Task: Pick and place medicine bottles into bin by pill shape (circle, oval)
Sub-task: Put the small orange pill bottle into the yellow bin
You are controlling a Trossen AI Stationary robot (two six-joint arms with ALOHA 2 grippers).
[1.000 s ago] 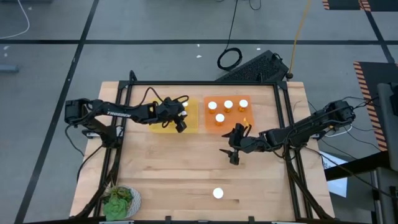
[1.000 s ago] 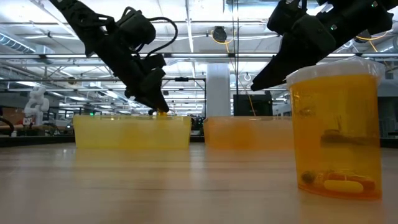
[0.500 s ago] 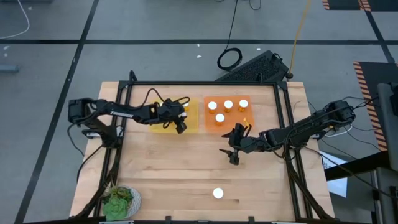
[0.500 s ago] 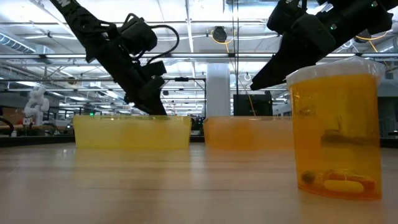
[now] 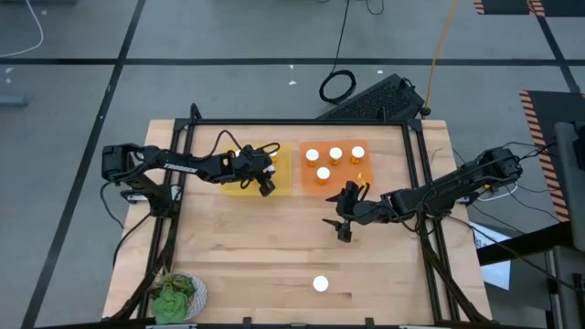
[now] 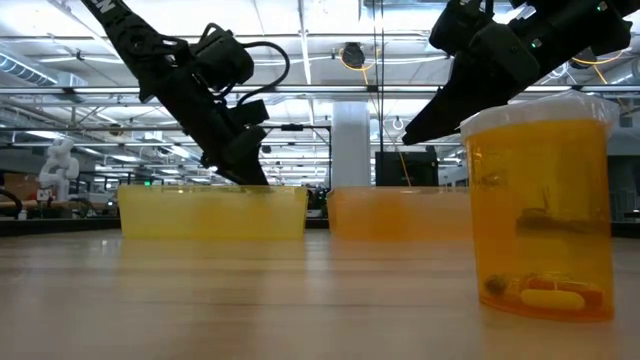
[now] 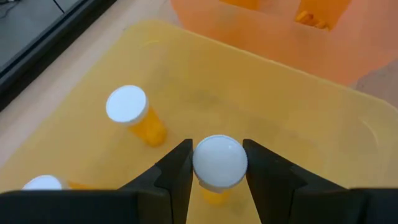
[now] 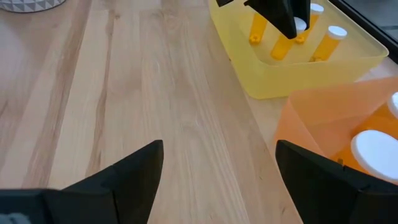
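Note:
My left gripper [image 7: 219, 155] reaches down into the yellow bin [image 5: 285, 174] at the far middle of the table, shut on an amber medicine bottle [image 8: 283, 45] with a white cap. Three more bottles [image 7: 134, 113] stand in that bin. The orange bin [image 5: 358, 183] beside it holds several bottles [image 5: 323, 174]. My right gripper [image 5: 338, 228] hovers open over bare wood just near of the orange bin, with nothing between its fingers. One bottle [image 5: 320, 283] stands alone near the table's front edge, and oval pills lie at its bottom [image 6: 545, 292]. My left gripper pinches the bottle's round white cap [image 7: 219, 163] between its two fingers, one on each side. The fingers come from above, slanting down into the bin. The bottle hangs tilted below them inside the yellow bin; I cannot tell whether its bottom touches the bin floor.
A green leafy object [image 5: 178, 294] sits at the near left corner. A dark frame [image 5: 413, 183] runs along the table's sides. Bare wood lies between the bins and the lone bottle.
My left gripper has gone down with the bottle. The bottle's lower end, which showed just above the yellow bin's rim in the low view, now sits behind the bin's wall.

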